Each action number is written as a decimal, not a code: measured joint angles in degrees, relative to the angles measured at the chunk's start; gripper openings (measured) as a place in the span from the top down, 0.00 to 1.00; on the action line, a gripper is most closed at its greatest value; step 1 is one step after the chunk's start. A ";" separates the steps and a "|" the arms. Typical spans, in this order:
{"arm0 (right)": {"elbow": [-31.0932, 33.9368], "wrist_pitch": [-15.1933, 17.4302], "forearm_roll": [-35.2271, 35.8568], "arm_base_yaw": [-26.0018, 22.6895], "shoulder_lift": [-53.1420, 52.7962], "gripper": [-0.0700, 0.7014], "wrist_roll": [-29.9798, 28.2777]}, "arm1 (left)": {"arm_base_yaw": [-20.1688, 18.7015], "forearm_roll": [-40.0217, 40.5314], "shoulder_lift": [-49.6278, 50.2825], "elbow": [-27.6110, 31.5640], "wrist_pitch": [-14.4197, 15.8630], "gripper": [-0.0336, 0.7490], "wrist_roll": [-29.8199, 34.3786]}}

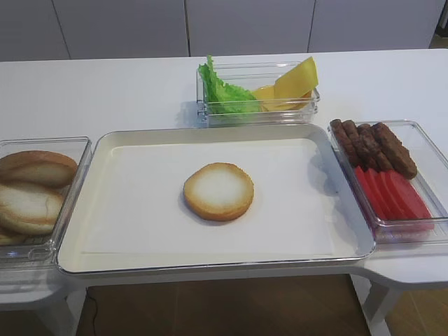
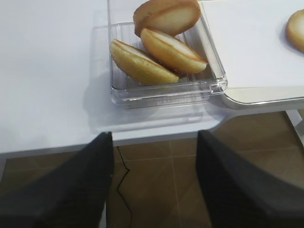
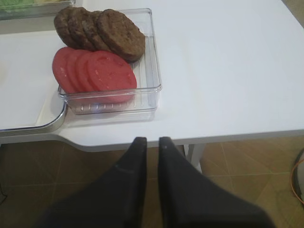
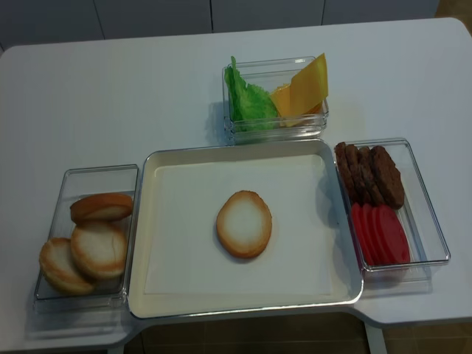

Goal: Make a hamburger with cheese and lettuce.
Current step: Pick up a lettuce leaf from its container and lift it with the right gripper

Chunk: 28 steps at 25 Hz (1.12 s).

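One hamburger bun half (image 1: 218, 191) lies cut face up in the middle of the white tray (image 1: 133, 150), and shows too from above (image 4: 244, 223) and at the left wrist view's right edge (image 2: 297, 28). The green lettuce (image 1: 222, 94) and yellow cheese slices (image 1: 294, 80) stand in a clear box behind the tray. Neither gripper appears in the high views. My left gripper (image 2: 154, 137) hangs open and empty over the floor, in front of the table edge. My right gripper (image 3: 152, 140) hovers below the table's front edge, jaws almost together with a thin slit, holding nothing.
A clear box left of the tray holds three more bun halves (image 2: 159, 47). To the tray's right, another clear box (image 3: 147, 95) holds brown patties (image 3: 102, 31) and red slices (image 3: 95, 71). A black cable (image 2: 124, 175) runs across the floor below.
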 joint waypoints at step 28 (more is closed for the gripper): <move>0.00 0.00 0.00 0.00 0.00 0.82 -0.01 | 0.00 0.00 0.00 0.00 0.00 0.43 0.00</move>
